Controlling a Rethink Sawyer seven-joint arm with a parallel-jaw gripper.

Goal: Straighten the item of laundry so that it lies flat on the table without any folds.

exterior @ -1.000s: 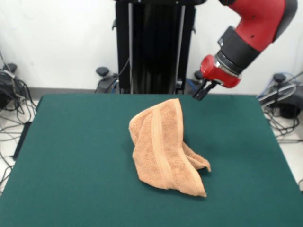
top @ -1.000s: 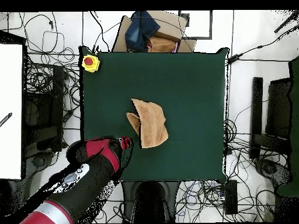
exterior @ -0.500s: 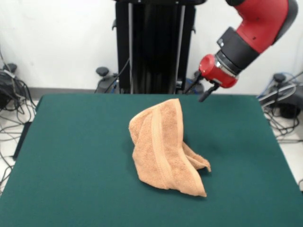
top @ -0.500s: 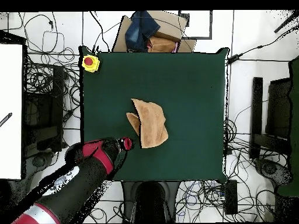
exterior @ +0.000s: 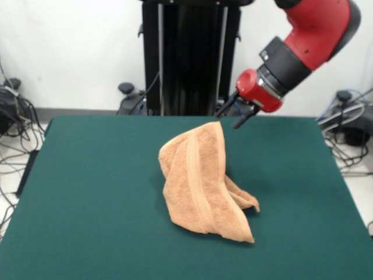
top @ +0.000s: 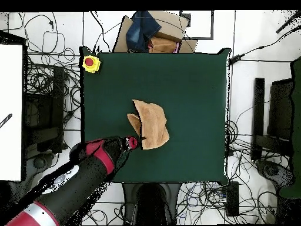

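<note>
The peach-orange towel (exterior: 203,184) is lying crumpled near the middle of the green table (exterior: 87,198), slightly below centre in the front view. It is folding over itself into a rough wedge: a narrow top is sitting just under the far table edge, and the cloth is widening toward a pointed corner at the lower right of the frame. A woven band is running down its length from the top toward that lower corner, and a smaller flap is sticking out on its right side. In the overhead view the towel (top: 150,124) is showing as a compact folded shape at the table's centre, with a smaller lobe on its left side.

The gripper (exterior: 232,114) is hanging in the upper right of the front view, above and just to the right of the towel's top, apart from the cloth. Its two thin dark fingers are standing spread, with a clear gap between them, and are holding nothing. In the overhead view the gripper (top: 139,140) is appearing just beside the towel's lower left edge.

The red and black arm (exterior: 303,41) is entering from the upper right corner of the front view. A yellow box with a red button (top: 90,63) is sitting at the table's upper left corner in the overhead view.
</note>
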